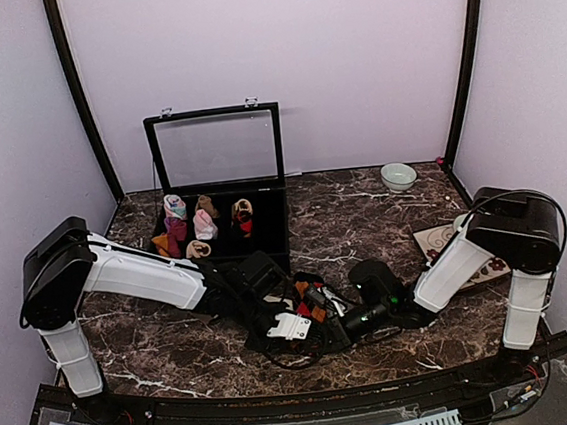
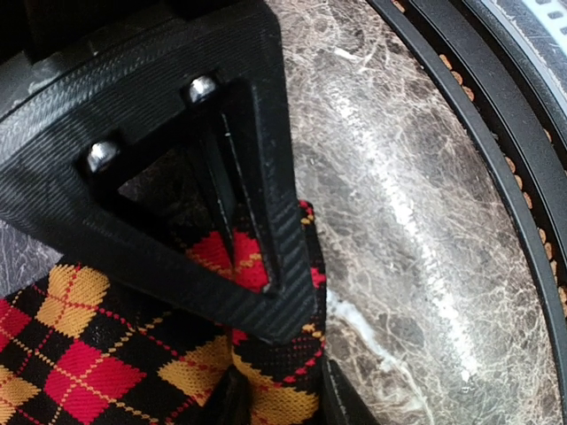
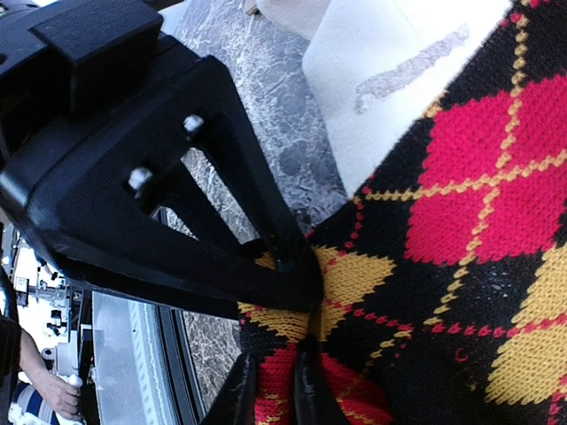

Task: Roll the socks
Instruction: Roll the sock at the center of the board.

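1. Top external view.
   - Argyle socks (image 1: pixel 304 293): black with red and orange diamonds, lying at the near middle of the marble surface (image 1: pixel 365 225), between the two arms.
   - Left fingers (image 1: pixel 304 321) and right fingers (image 1: pixel 341 319): both low over the fabric and close together.
   - Far left: an open black case (image 1: pixel 286 222) holding rolled bundles (image 1: pixel 189 224).
   - Far right: a small bowl (image 1: pixel 398 175).
   - The cream pair cannot be made out here.

2. Left wrist view.
   - Left fingers (image 2: pixel 275 363): drawn nearly together, pinching a bunched fold of the argyle socks (image 2: pixel 80 354).
   - The rest of the fabric lies flat on the surface to the left of the pinch.

3. Right wrist view.
   - Right fingers (image 3: pixel 288 336): narrowed to a slim gap, clamped on a gathered edge of the argyle socks (image 3: pixel 469 204).
   - The fabric spreads wide and mostly flat beyond the grip.
   - A pale patch at the top cannot be identified.

4. Step in hand (judged): the roll of the argyle pair is being started. Both grips are set, but little of the fabric is turned over.

5. Next move (judged): one grip should anchor the fabric while the other folds it over itself, keeping it taut. The fingers must be kept from colliding. The cream pair is left to do.
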`<state>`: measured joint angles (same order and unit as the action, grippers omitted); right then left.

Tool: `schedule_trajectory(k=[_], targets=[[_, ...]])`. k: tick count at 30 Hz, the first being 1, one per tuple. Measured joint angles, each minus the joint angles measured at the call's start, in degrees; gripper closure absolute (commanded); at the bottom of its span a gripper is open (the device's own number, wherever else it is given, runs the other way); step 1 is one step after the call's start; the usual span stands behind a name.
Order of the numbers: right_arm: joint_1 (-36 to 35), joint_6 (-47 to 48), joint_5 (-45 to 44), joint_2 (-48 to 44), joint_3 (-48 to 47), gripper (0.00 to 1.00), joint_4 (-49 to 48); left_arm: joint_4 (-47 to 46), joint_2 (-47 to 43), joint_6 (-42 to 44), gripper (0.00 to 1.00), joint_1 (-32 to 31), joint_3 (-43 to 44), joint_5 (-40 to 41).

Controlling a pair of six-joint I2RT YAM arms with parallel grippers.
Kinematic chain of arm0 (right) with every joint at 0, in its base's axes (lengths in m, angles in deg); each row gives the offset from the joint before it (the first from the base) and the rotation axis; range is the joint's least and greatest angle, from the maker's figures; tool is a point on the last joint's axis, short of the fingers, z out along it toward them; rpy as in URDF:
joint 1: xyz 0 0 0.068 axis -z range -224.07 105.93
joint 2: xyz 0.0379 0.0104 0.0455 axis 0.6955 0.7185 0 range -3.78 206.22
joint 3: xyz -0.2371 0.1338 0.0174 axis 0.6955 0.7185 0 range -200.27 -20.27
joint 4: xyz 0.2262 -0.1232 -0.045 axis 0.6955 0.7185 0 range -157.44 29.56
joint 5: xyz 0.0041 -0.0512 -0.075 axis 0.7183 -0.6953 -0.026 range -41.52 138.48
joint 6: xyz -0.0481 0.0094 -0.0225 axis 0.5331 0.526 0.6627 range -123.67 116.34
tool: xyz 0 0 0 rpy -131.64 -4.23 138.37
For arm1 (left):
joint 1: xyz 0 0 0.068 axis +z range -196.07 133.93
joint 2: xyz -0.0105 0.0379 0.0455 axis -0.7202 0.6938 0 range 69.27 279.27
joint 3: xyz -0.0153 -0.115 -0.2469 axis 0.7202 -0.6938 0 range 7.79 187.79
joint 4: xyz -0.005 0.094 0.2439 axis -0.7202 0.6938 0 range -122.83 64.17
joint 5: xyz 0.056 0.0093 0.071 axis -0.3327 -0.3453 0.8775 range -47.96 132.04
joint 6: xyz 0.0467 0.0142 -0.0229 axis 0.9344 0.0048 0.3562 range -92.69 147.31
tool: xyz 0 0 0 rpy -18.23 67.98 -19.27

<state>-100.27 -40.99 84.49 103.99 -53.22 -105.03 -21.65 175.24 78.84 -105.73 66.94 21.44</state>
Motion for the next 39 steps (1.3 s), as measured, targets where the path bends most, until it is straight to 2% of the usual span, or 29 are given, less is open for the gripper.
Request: schedule_trajectory(k=[3,6,9,16,20,27,32,39], targets=[[-0.02,0.04,-0.22,-0.72,0.11,0.73,0.39,-0.15,0.22,0.17,0.82,0.00,0.07,-0.09],[-0.17,1.14,-3.54,-4.11,1.38,0.71,2.40,-0.24,0.66,0.15,0.94,-0.02,0.44,-0.48],[-0.07,2.49,-7.87,-8.24,3.72,0.71,5.62,-0.52,0.85,0.17,1.00,0.02,0.46,-1.25],[-0.15,4.50,-13.53,-15.43,8.17,0.70,9.51,0.81,1.40,-0.07,1.00,1.01,1.29,-3.32],[-1.77,6.38,-19.23,-22.51,12.04,0.71,13.55,4.52,2.86,-0.17,1.00,2.36,3.80,-5.86],[-10.60,13.75,-29.88,-33.57,13.81,0.70,19.39,13.66,7.48,-0.85,1.00,5.60,10.36,-13.14],[-14.73,17.42,-35.12,-33.86,12.70,0.70,21.20,21.62,11.10,-0.96,1.00,8.15,14.88,-18.80],[-20.90,20.31,-39.85,-28.24,7.82,0.70,23.30,33.90,18.16,-0.61,1.00,9.42,23.96,-24.41]])
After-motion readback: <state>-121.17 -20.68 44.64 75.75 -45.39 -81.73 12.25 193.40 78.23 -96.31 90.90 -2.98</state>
